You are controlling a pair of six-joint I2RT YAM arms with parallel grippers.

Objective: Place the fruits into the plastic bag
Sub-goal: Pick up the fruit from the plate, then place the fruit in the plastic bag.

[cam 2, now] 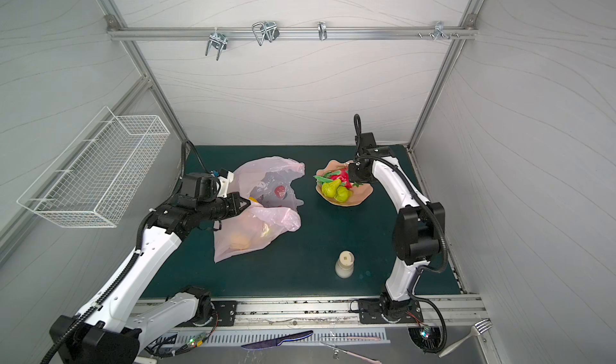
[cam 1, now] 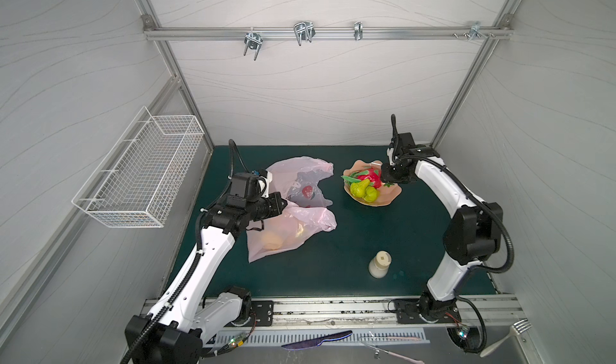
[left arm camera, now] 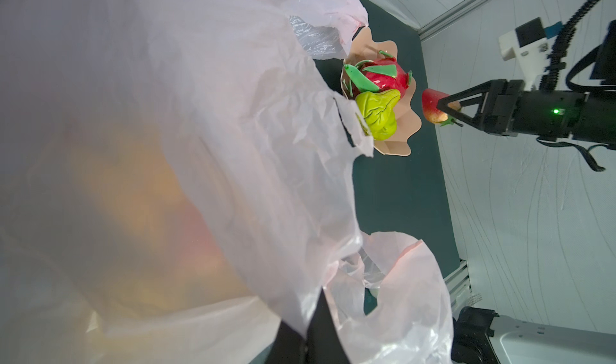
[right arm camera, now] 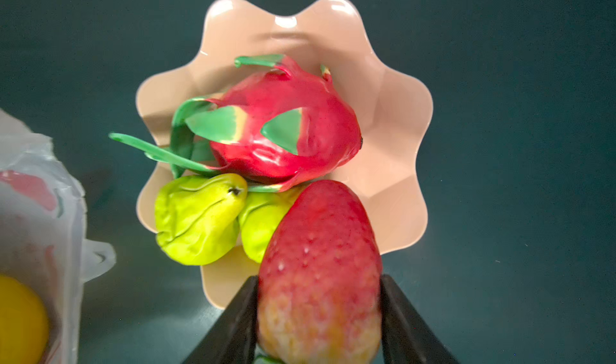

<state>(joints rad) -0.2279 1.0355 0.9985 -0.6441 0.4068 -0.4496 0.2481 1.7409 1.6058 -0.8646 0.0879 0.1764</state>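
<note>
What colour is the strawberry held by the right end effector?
The strawberry is red, fading to orange-yellow toward its stem end; best seen in the right wrist view.

Soft, even white light fills both top views with only faint shadows and wide-angle bending at the edges, while glare spots shine on the plate (right arm camera: 286, 22) rim, and the close plastic bag (left arm camera: 133, 179) and strawberry (right arm camera: 320, 279) look blurred.

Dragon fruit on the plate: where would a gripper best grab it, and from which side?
Probably from straight above, closing on the plump red body of the dragon fruit, across its shorter width. Its thin green leaves look too flimsy to hold, the pears crowd one side, and the raised wavy rim of the plate blocks a sideways approach.
</note>
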